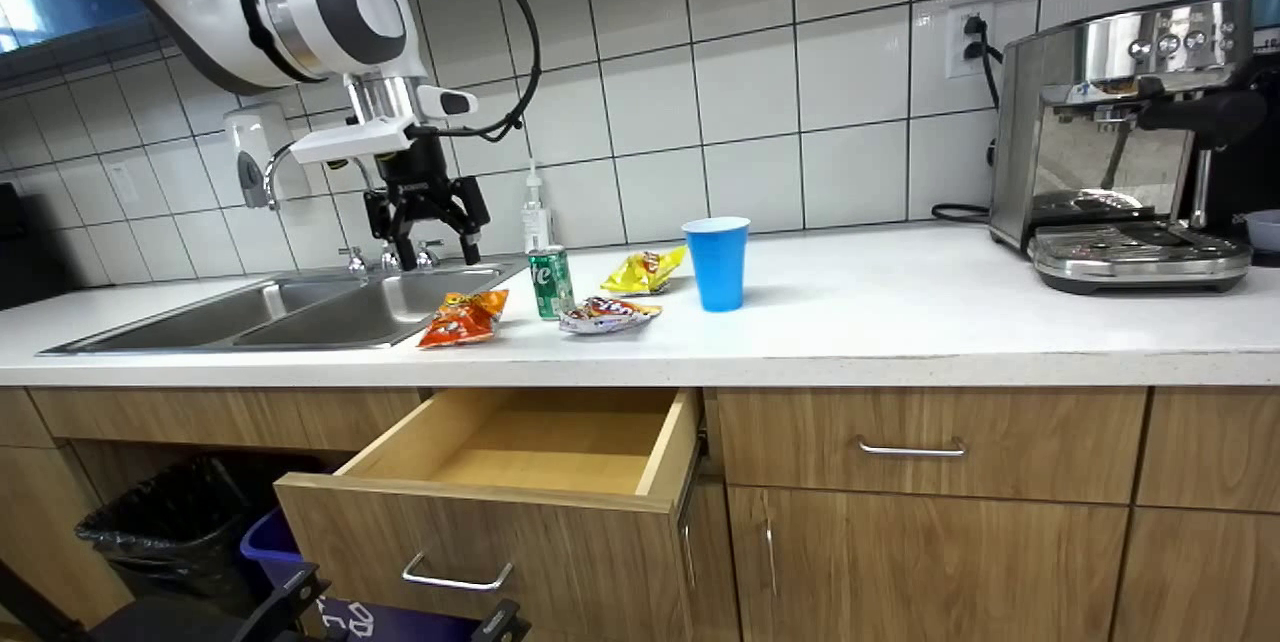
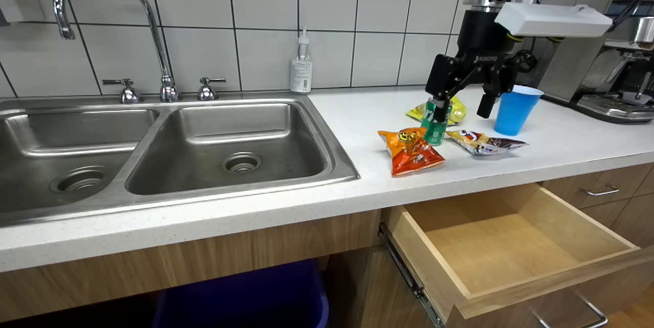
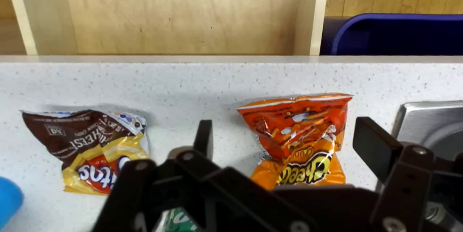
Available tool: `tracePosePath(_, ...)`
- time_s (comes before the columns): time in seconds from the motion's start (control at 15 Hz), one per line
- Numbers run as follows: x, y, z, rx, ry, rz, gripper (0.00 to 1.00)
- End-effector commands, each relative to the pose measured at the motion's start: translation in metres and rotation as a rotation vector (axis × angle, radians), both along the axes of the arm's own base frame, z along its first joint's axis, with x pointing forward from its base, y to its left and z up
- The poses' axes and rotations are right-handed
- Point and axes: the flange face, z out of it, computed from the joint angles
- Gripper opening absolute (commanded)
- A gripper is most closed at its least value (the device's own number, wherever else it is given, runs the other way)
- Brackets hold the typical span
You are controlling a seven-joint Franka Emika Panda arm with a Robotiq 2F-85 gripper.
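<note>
Above the table point(image 1: 880, 317), empty jaws hang spread near the Cheetos bag point(image 3: 302, 134), apparently pre-grasp; gripping it would call for lowering.

A gripper point(image 3: 286, 140), jaws apart, frames an orange chip bag point(image 3: 300, 132) at the wrist view's 4 o'clock; brown bag point(image 3: 88, 145) at 8, drawer point(image 3: 182, 13) at 11.
</note>
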Motion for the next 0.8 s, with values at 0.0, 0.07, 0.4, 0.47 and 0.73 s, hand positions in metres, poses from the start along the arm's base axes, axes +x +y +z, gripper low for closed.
tracePosePath(0.0, 0.033, 0.010, -0.003, 0.008, -0.022, 0.063, 1.00)
tracePosePath(0.07, 0.039, 0.012, -0.005, 0.005, -0.028, 0.075, 1.00)
tracePosePath(0.4, 0.069, 0.029, -0.014, 0.007, -0.057, 0.123, 1.00)
tracePosePath(0.47, 0.073, 0.033, -0.016, 0.010, -0.062, 0.130, 1.00)
tracePosePath(0.73, 0.088, 0.045, -0.025, 0.005, -0.082, 0.146, 1.00)
